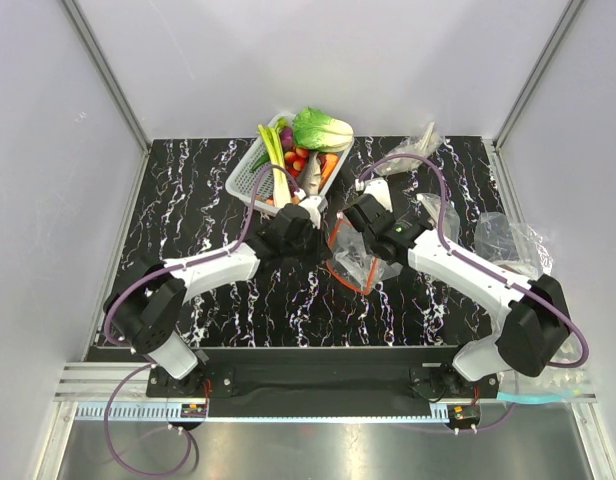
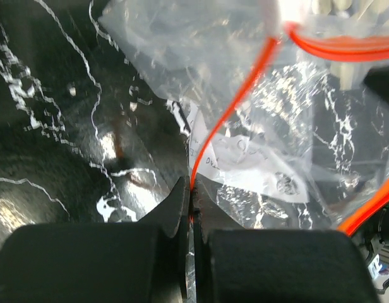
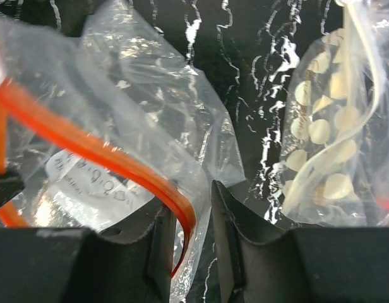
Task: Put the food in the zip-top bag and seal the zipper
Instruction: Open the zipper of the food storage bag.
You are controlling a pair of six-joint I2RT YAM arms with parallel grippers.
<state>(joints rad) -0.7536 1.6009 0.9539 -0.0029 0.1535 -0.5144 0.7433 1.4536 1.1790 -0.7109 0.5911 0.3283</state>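
We see the left gripper (image 2: 191, 201) shut tight on the red-orange zipper (image 2: 229, 110) of the bag (image 1: 353, 262), which sits just on the near side of the white basket (image 1: 248, 173); the right gripper (image 3: 193, 221) has a narrow gap with the zipper and some crumpled plastic in it, and we cannot tell if it really pinches; the food, like the long leek (image 1: 274, 160), lies in the basket, and none of it is in the bag yet. Here is what we think could go wrong: the plastic is thin and slippery, so a pull could slide it out of the fingers, and the mouth would flop shut; if both grippers pull too hard, the bag could tear. The table (image 1: 188, 200) under the basket is black with white streaks and shiny, so the clear bag is hard to see on it; more crinkly bags (image 1: 508, 240) lie well to the right of the basket; pale plain walls (image 1: 288, 60) stand behind the basket and at both sides.
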